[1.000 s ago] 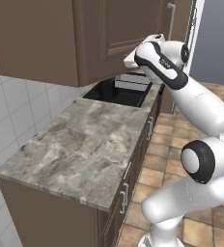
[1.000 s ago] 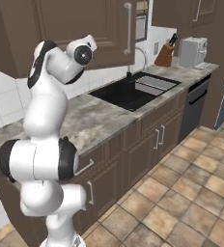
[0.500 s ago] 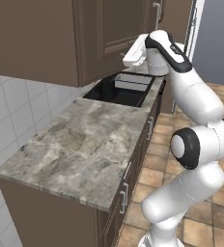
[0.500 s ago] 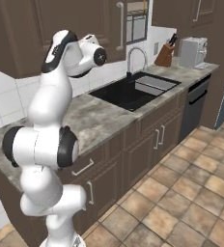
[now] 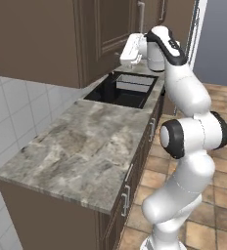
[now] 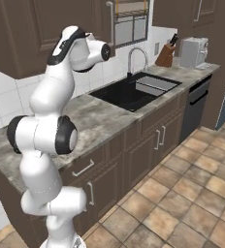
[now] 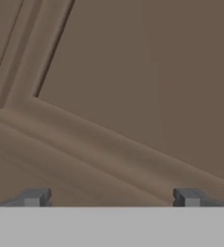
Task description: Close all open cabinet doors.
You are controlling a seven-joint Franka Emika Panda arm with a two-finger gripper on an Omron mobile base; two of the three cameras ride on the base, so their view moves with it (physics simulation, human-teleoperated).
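The gripper [image 7: 110,198] is raised in front of a wall cupboard door [image 5: 110,34] above the counter [image 5: 86,146]. In the hand view the two fingertips [image 7: 33,198] stand wide apart with nothing between them, and just behind them is the brown wood of the door, with the corner of its recessed panel. I cannot tell if the tips touch the wood.

This door hangs above the left end of the sink [image 6: 134,92], and its silver bar handle [image 6: 112,24] is on its right edge. In the left base view the hand [image 5: 131,50] is at the lower part of the door, near that edge.

Another cupboard door [image 6: 201,12] hangs above the far right end of the counter, over the knife block [image 6: 166,55] and the coffee machine [image 6: 192,52].
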